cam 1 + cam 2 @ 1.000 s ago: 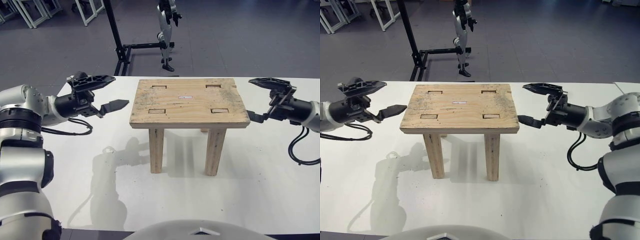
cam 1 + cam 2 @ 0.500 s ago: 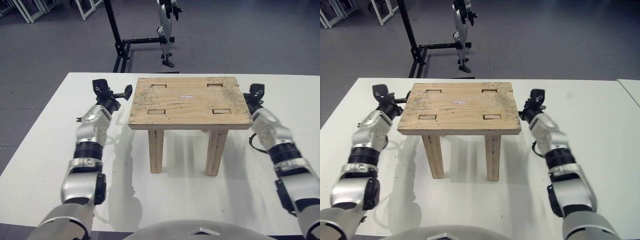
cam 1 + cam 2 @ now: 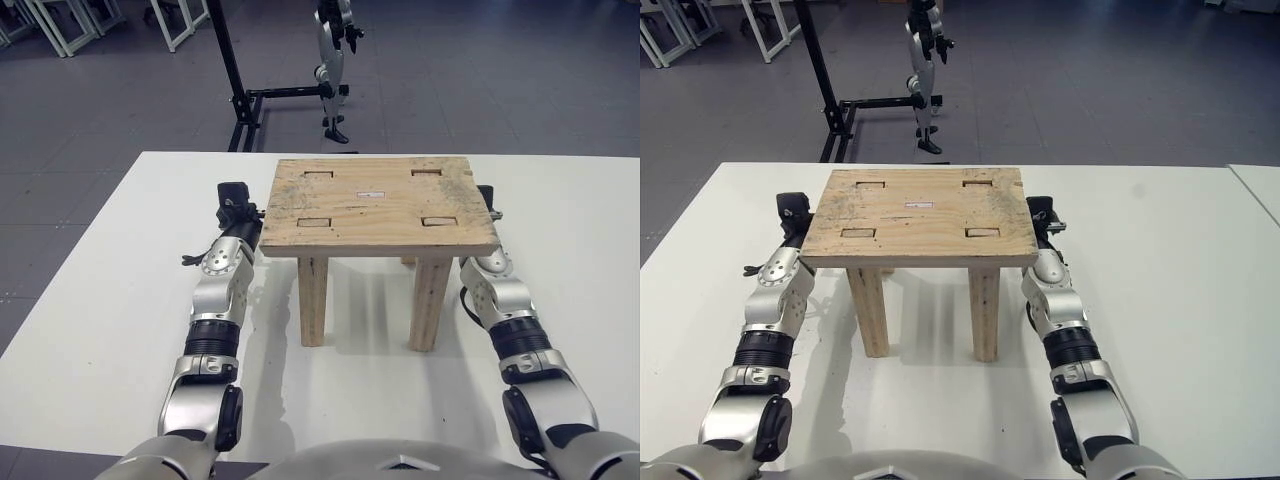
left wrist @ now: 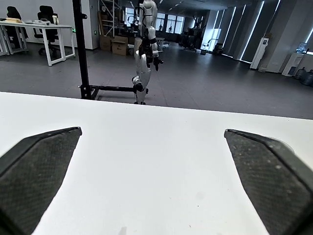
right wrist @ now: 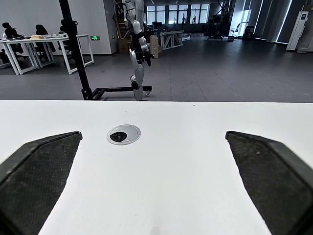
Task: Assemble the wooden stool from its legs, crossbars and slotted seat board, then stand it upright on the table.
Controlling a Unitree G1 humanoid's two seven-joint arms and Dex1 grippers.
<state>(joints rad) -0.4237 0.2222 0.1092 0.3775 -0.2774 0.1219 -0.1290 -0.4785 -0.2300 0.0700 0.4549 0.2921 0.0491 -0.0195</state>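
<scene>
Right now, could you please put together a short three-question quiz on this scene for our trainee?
1. True or false: the stool stands upright on the table.
2. What do the left jaws hold? A: a leg. B: a crossbar. C: nothing.
3. How many slots show in the seat board?

Key:
1. True.
2. C. The left jaws stand open, with bare table between them.
3. Four.
</scene>
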